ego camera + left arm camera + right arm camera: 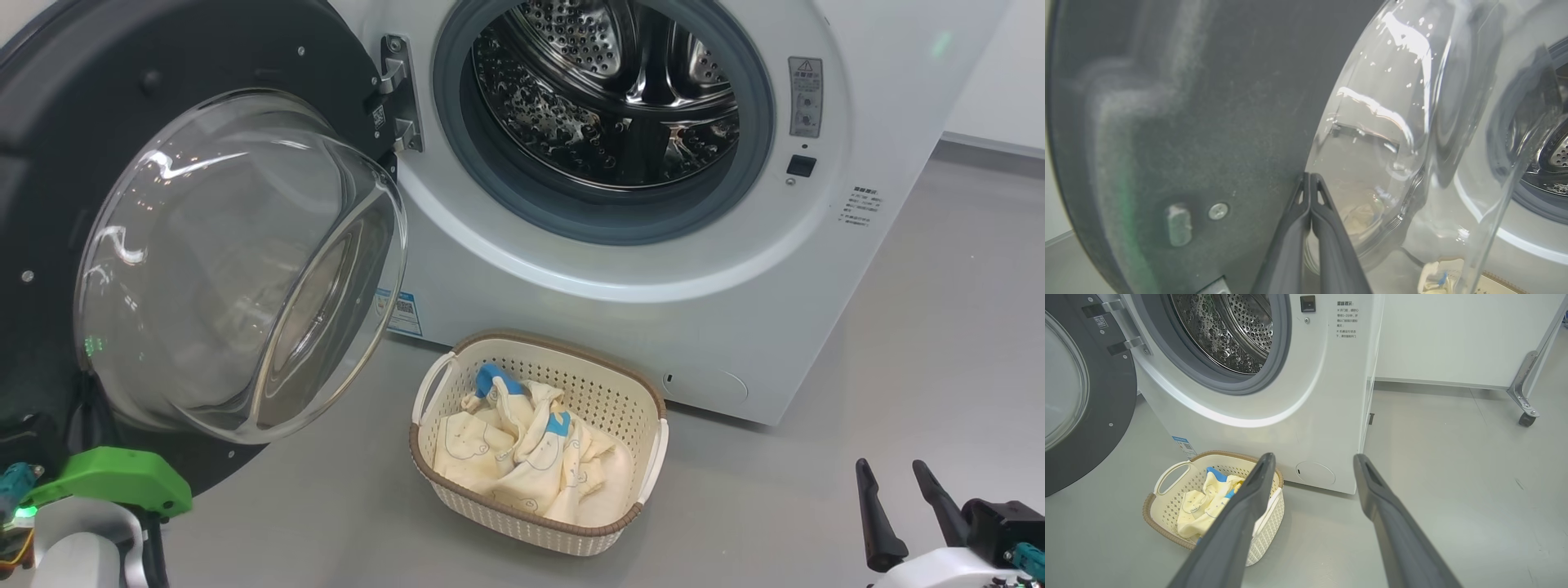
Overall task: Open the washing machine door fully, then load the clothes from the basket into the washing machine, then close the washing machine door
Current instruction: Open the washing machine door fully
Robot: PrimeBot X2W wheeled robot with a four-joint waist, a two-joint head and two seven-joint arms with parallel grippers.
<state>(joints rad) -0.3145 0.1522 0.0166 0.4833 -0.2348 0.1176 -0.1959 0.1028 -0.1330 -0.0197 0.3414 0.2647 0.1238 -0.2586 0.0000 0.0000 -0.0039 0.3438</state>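
The washing machine (pixel 653 269) stands with its steel drum (pixel 608 90) exposed. Its door (pixel 237 261) is swung wide to the left, the glass bowl bulging toward me. The cream basket (pixel 645 400) sits on the floor in front of the machine and holds the cream clothes (pixel 522 453) with blue trim. My left gripper (pixel 1310 176) is shut with nothing in it, its tips against the door's dark inner rim (pixel 1216 114) beside the glass. My right gripper (pixel 894 474) is open and empty at the lower right, away from the basket (pixel 1167 486).
Grey floor (pixel 898 359) spreads to the right of the machine. A white panel on a wheeled metal leg (pixel 1527 412) stands at the back right. The open door takes up the left side. My left arm's green part (pixel 122 482) sits below the door.
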